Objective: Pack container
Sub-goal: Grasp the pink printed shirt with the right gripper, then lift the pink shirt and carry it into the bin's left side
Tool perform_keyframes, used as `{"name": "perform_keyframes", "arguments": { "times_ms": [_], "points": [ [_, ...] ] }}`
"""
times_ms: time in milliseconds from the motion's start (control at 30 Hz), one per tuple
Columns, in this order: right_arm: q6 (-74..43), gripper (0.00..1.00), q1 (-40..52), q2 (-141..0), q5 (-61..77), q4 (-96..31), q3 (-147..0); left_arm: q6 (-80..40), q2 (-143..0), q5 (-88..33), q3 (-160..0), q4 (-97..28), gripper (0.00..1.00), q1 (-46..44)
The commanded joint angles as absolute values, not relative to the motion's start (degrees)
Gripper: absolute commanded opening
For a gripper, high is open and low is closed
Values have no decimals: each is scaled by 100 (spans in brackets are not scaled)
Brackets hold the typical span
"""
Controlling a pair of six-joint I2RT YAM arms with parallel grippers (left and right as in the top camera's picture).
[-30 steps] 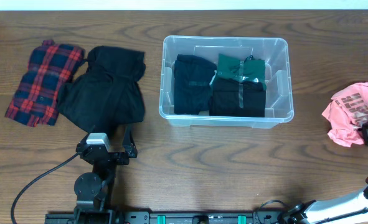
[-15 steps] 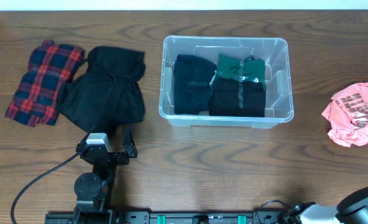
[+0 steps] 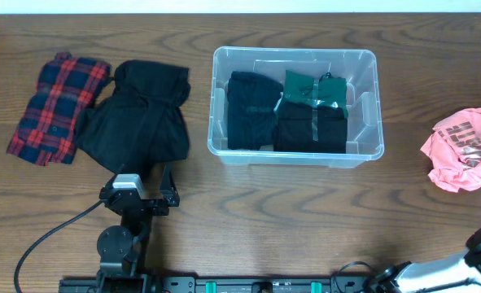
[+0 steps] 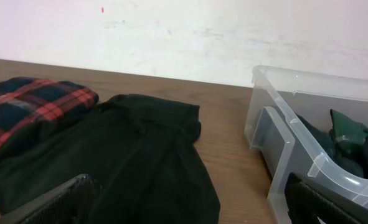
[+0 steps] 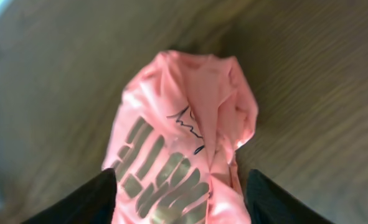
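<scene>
While the container (image 3: 248, 156) sits on the counter (image 3: 256, 232), midway along and toward the far edge, part-filled w/ folded black and green clothes (image 3: 309, 118), the step in hand looks like picking up the pink shirt (image 5: 177, 143) crumpled near the right edge. Right end effector (image 5: 180, 180) hangs over it w/ jaws apart, one finger each side of the bunched fabric, nothing clamped as far as the wrist view shows.

To do it well: drop straight down so both fingertips get low around the heap. Close on the thick ridge at the ctr, not a loose flap, else it'll prob. unfurl and drag. Lift high enough to clear the rim before crossing over. Set it on top of the stack & let go only once it rests.

Left end effector (image 4: 193, 208) is wide open and empty near the front edge, facing the black garment (image 3: 138, 122) and plaid shirt (image 3: 57, 106) toward the left edge. Those prob. go in after.
</scene>
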State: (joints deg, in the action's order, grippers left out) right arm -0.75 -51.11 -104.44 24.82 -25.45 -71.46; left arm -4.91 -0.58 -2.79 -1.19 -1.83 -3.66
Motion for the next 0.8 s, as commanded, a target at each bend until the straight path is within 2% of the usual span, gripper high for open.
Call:
{"name": "perform_keyframes", "arguments": {
  "times_ms": [0, 167, 467, 600, 633, 700, 767],
  "points": [
    [242, 66, -5037, -10868, 2471, -2554, -7120, -502, -23, -191, -23, -386, 98, -395],
    [220, 63, -5033, -11233, 1944, -2611, -7120, -502, -23, -191, -23, -386, 98, -395],
    [130, 59, -5011, -11747, 1973, -2615, -7118, -502, -23, -189, -23, -386, 98, -395],
    [10, 42, -4980, -11830, 2080, -2606, -7122, -502, -23, -191, -23, -386, 98, -395],
    [-60, 30, -4980, -11810, 2180, -2598, -7142, -502, -23, -191, -23, -386, 98, -395],
    [-84, 15, -4998, -11762, 2283, -2650, -7188, -502, -23, -191, -23, -386, 98, -395],
    [-84, 4, -5013, -11681, 2294, -2757, -7258, -502, -23, -191, -23, -386, 98, -395]
  ]
}}
